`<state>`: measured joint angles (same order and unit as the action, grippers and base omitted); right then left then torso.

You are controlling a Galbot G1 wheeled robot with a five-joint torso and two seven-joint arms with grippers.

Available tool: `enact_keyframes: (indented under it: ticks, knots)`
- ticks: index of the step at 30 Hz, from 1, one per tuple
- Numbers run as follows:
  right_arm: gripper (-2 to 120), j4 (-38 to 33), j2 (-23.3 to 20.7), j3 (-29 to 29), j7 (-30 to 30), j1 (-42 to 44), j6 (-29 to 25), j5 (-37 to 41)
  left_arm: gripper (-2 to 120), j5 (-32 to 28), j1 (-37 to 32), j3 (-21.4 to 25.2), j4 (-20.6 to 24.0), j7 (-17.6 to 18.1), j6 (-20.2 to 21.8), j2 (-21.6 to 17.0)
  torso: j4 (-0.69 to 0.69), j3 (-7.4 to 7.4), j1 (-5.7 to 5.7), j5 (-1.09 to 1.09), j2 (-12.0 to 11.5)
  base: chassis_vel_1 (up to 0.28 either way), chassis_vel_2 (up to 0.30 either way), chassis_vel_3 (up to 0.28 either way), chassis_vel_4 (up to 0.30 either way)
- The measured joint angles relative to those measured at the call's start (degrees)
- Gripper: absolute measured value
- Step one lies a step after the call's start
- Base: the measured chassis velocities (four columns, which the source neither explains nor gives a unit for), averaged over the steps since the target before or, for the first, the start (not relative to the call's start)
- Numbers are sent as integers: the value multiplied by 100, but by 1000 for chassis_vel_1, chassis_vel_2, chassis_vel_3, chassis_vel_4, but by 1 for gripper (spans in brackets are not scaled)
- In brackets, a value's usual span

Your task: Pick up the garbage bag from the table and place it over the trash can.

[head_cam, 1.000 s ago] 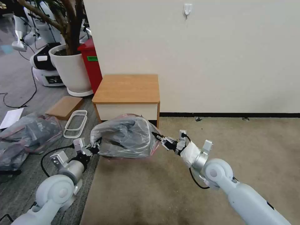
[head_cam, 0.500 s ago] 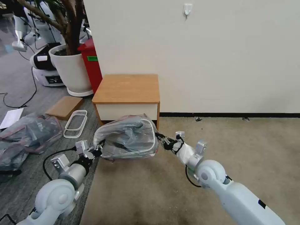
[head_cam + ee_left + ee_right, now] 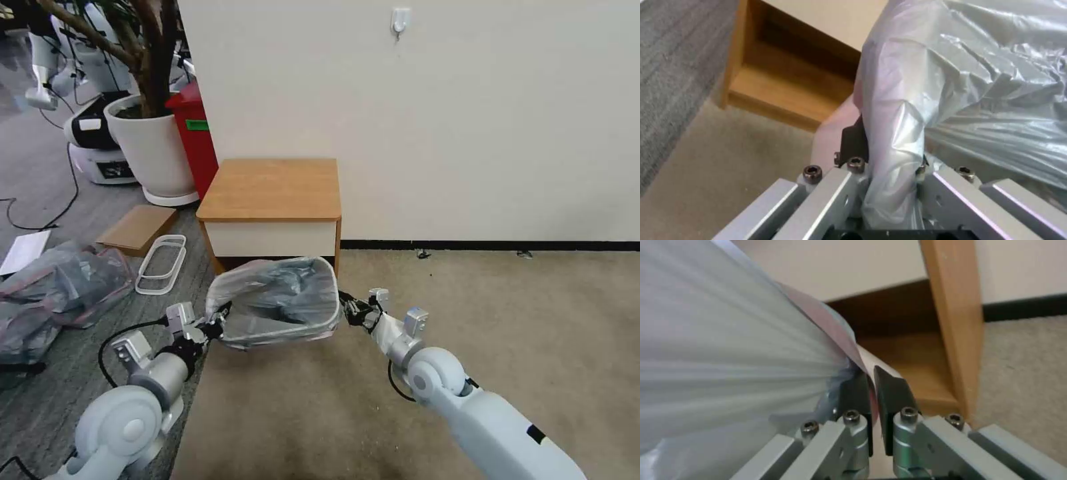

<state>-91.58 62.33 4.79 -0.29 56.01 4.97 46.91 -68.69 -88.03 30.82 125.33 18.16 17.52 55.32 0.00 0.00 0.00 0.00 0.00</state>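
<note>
robot lab: other robots, floor cables, potted tree.

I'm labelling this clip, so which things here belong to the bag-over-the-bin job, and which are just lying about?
Job:
- garbage bag, stretched open
- trash can, under the bag
- table
- left claw, clamped on the bag
- right claw, clamped on its pinkish edge

Lying about:
- heap of bags
- planter pot
- red bin
- brown board

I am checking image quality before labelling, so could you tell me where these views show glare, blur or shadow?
Head view: even lighting, sharp; the garbage bag shows pale sheen; the table casts a dark shadow beneath. Left wrist view: bright highlights on bag folds, left gripper parts close and soft. Right wrist view: the bag beside the right gripper is smeared and featureless.
</note>
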Motion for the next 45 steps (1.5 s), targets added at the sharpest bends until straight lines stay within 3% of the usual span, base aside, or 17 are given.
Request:
enact_keyframes:
  ticks: [14,27,33,42,45]
  knots:
    - [5,901,637,350,541,-300,-229,-458,4,-34,-92,-82,49,32,26,76,1,0,0,0,0,0,0,0,0]
    - [5,904,574,444,670,-269,-373,-950,4,25,-104,-152,-85,36,69,102,0,0,0,0,0,0,0,0,0]
    - [30,669,418,389,802,-92,-422,-1146,3,110,-6,-186,-352,33,90,127,0,0,0,0,0,0,0,0,0]
    - [56,277,111,213,921,182,-422,-1308,2,111,95,-189,-522,30,91,195,0,0,0,0,0,0,0,0,0]
    - [72,72,-31,75,934,329,-429,-1397,2,108,158,-189,-572,48,88,218,0,0,0,0,0,0,0,0,0]
